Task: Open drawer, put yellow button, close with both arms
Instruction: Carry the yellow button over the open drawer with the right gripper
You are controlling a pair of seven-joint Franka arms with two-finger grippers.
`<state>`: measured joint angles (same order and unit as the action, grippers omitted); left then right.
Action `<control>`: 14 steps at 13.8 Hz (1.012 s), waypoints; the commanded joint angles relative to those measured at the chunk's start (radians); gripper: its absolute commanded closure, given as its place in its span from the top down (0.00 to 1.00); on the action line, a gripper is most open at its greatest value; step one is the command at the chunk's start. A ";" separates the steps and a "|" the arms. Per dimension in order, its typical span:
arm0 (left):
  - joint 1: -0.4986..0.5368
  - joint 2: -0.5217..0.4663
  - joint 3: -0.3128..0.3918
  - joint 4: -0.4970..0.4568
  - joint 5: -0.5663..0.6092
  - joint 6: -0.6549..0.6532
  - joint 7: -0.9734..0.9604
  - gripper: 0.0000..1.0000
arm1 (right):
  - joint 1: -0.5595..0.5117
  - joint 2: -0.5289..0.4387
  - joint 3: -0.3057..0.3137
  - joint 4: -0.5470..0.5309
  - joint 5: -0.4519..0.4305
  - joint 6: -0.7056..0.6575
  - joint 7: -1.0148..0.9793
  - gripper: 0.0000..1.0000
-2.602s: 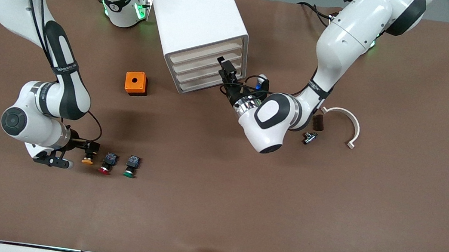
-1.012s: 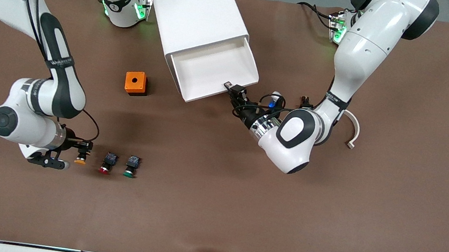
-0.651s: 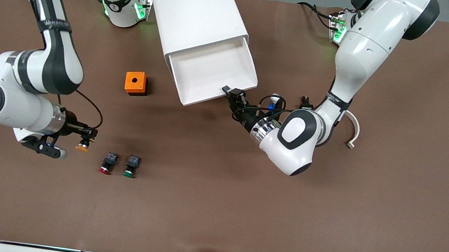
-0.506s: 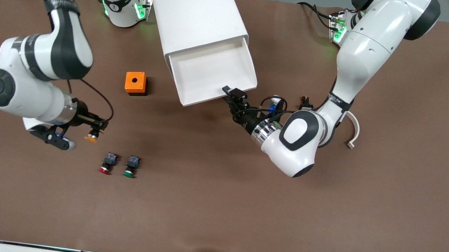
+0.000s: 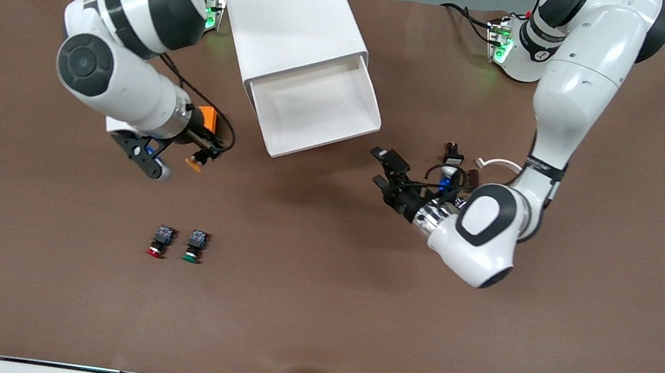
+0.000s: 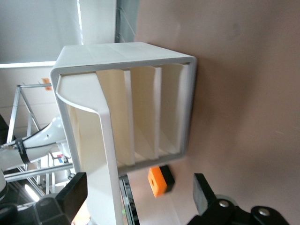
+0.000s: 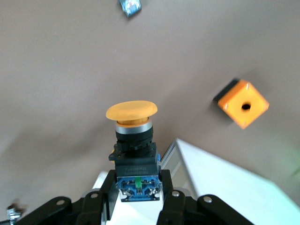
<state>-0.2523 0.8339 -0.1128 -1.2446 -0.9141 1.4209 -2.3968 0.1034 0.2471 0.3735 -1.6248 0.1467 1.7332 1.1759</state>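
The white cabinet (image 5: 293, 21) stands near the robots' bases, its top drawer (image 5: 317, 110) pulled out and empty. My right gripper (image 5: 203, 153) is shut on the yellow button (image 5: 196, 162) and holds it in the air over the table beside the orange box. In the right wrist view the button (image 7: 132, 136) sits cap outward between the fingers of that gripper (image 7: 136, 190). My left gripper (image 5: 381, 168) is open and empty, apart from the drawer's front toward the left arm's end. In the left wrist view the open drawer (image 6: 105, 140) lies ahead of that gripper (image 6: 138, 197).
An orange box (image 5: 210, 118) with a hole lies beside the cabinet, partly hidden by the right arm. A red-capped button (image 5: 157, 240) and a green-capped button (image 5: 194, 245) lie nearer the front camera. A white curved piece (image 5: 499, 164) and small parts (image 5: 454, 153) lie by the left arm.
The right arm has lifted the yellow button off the table and carried it toward the cabinet. The left gripper pulled the top drawer out, let go of it and drew back.
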 commanded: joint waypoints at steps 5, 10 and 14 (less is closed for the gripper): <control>0.090 -0.076 0.128 0.068 0.182 -0.028 0.080 0.99 | -0.007 -0.022 0.168 -0.019 0.033 0.063 0.491 0.05; 0.126 -0.212 0.134 0.062 0.377 -0.030 0.379 0.99 | 0.070 -0.022 0.202 -0.115 0.020 0.227 0.706 0.06; 0.104 -0.297 0.121 0.062 0.574 -0.079 0.714 0.99 | 0.113 -0.012 0.202 -0.124 -0.015 0.276 0.806 0.06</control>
<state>-0.1253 0.5817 0.0124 -1.1607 -0.4363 1.3607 -1.8376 0.2101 0.2423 0.5732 -1.7397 0.1513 1.9945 1.9338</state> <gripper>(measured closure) 0.004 0.586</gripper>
